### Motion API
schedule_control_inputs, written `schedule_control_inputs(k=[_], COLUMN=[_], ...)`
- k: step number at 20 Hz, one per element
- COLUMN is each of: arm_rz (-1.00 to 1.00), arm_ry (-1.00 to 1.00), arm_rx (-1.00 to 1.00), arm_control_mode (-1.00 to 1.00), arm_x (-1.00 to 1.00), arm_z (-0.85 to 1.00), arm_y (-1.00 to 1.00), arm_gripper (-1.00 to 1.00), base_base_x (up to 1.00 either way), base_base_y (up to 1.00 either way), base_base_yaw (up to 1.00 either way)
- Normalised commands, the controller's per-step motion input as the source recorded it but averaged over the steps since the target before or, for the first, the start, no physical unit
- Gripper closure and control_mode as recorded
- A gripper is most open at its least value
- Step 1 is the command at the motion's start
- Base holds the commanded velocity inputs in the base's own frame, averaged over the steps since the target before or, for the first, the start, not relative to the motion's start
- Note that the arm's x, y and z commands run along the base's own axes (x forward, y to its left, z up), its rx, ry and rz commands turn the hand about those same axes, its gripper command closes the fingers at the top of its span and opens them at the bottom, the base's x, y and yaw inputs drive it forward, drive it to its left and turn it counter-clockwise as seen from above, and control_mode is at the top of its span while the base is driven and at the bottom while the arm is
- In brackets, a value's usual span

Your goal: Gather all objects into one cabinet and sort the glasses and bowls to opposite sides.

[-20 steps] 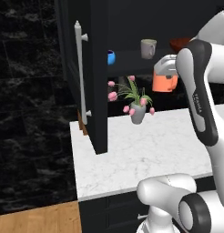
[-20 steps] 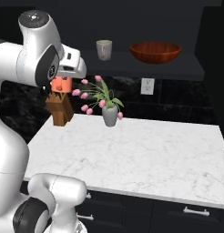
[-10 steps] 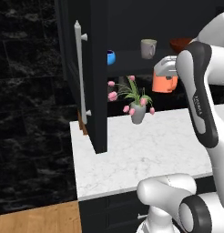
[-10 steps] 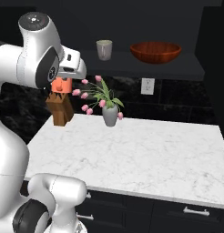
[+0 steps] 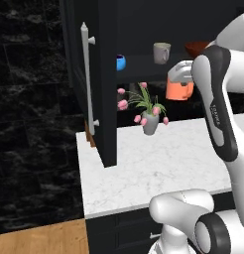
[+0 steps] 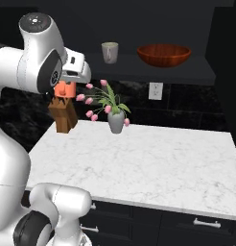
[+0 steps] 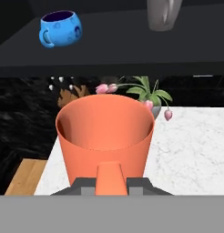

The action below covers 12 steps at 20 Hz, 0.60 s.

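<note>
Gripper (image 5: 179,82): jaws clenched on the orange cup (image 7: 104,136), held upright in the air below the shelf (image 6: 153,69).
Orange cup position: above the marble counter (image 6: 153,163), well in front of the tulip vase (image 6: 116,121) and in front of the knife block (image 6: 63,114).
Grey-beige mug (image 6: 110,52): standing on the shelf.
Red-brown bowl (image 6: 163,54): same shelf, well apart from the mug.
Blue mug (image 7: 61,28): on the shelf, near the open cabinet door (image 5: 101,79).
</note>
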Motion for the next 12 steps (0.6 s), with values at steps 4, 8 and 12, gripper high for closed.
schedule_control_inputs(k=[4,8,12], arm_rz=[-0.06,-0.05,-0.03], arm_ry=[-0.17,-0.17,-0.22], arm_rx=[0.0,0.0,-0.03], arm_control_mode=[-1.0,-1.0,-1.0], arm_x=[0.05,0.12,0.08], arm_z=[0.0,0.0,0.0], arm_y=[0.0,0.08,0.35], arm_gripper=[1.0,1.0,1.0], base_base_x=[0.0,0.0,0.0], base_base_y=[0.0,0.0,0.0], base_base_yaw=[0.0,0.0,0.0])
